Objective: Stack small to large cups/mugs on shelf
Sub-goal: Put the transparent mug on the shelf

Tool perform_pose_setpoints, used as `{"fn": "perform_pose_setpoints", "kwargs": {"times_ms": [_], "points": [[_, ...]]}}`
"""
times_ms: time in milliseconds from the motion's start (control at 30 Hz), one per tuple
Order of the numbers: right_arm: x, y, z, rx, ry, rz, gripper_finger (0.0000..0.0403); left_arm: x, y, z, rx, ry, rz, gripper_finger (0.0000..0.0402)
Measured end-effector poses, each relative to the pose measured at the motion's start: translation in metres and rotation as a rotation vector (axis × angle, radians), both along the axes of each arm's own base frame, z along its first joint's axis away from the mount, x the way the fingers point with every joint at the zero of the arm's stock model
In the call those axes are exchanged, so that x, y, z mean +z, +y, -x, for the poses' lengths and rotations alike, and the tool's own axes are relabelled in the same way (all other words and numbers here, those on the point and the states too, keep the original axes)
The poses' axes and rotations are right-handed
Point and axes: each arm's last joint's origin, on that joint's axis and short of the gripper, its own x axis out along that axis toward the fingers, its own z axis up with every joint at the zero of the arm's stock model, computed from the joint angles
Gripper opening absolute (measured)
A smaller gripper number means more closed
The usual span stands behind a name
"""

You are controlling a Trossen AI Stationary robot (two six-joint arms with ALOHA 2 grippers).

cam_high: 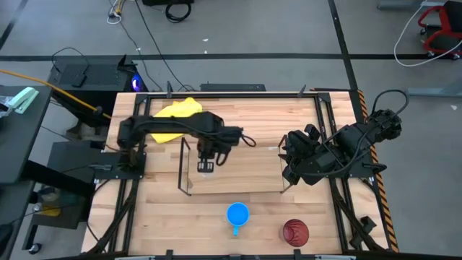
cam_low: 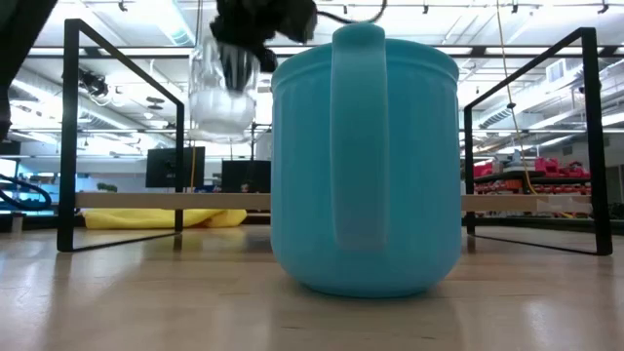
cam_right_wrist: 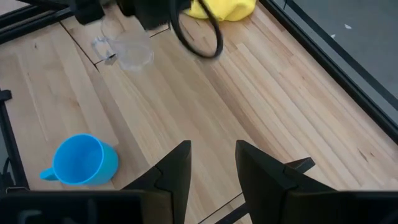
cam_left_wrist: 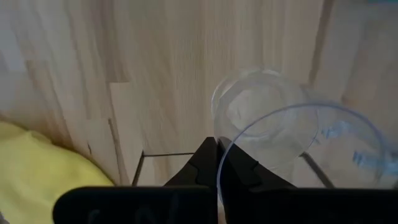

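In the low view the blue mug hid the middle of the shelf, and the frame's top edge cut off the left gripper above the clear cup

Three cups, one shelf, one cloth

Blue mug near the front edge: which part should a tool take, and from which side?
Probably the rim wall, from straight above. The blue mug stands upright, mouth open upward, with bare table around it. Its handle points toward the front edge, so one finger inside and one outside, away from the handle, looks simplest.
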Motion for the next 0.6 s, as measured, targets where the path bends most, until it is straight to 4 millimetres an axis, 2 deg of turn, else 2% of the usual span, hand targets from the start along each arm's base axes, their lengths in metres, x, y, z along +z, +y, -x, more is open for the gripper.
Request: {"fn": "perform_pose_setpoints", "kwargs": {"times_ms": [133, 300, 600], "points": [[0.000, 0.000, 0.000, 0.005, 0.002, 0.004, 0.0132, -0.018, 0.000, -0.009, -0.006, 0.042, -0.018, 0.0009], [0.000, 0.000, 0.000, 0.011, 0.004, 0.012, 0.0132, -0.035, 0.001, -0.016, 0.019, 0.009, -0.029, 0.0007], [0.000, 0.000, 0.000, 0.018, 0.007, 0.018, 0.0132, -0.051, 0.002, -0.017, 0.051, 0.001, -0.069, 0.0007]]}}
